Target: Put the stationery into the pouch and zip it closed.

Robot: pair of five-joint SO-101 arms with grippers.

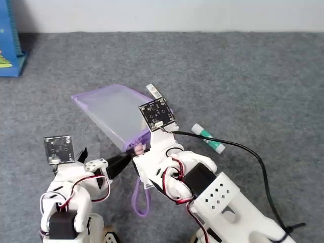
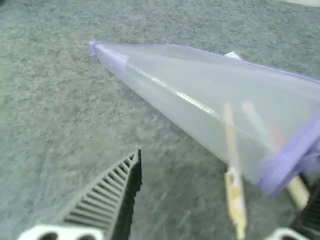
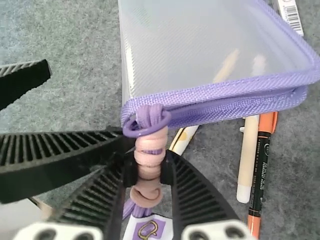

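Note:
The translucent pouch (image 1: pixel 115 112) with purple trim is tilted up off the grey carpet. My right gripper (image 3: pixel 147 170) is shut on the pink zipper pull (image 3: pixel 148 150) and its purple cord at the pouch's near corner. My left gripper (image 1: pixel 104 156) stands open just beside that corner, one ribbed finger (image 2: pixel 112 200) low over the carpet. An orange pen (image 3: pixel 262 165), a white pen (image 3: pixel 247 160) and a yellowish pen (image 2: pixel 234 192) lie on the carpet beneath the pouch (image 2: pixel 200 95). A green-and-white glue stick (image 1: pixel 208 138) rests to the right of the pouch.
A white barcoded item (image 1: pixel 154 92) pokes out behind the pouch's far side. The purple cord loop (image 1: pixel 140 200) hangs down between the arms. A blue book (image 1: pixel 9 45) leans at the far left. A black cable (image 1: pixel 253 157) runs along the right arm.

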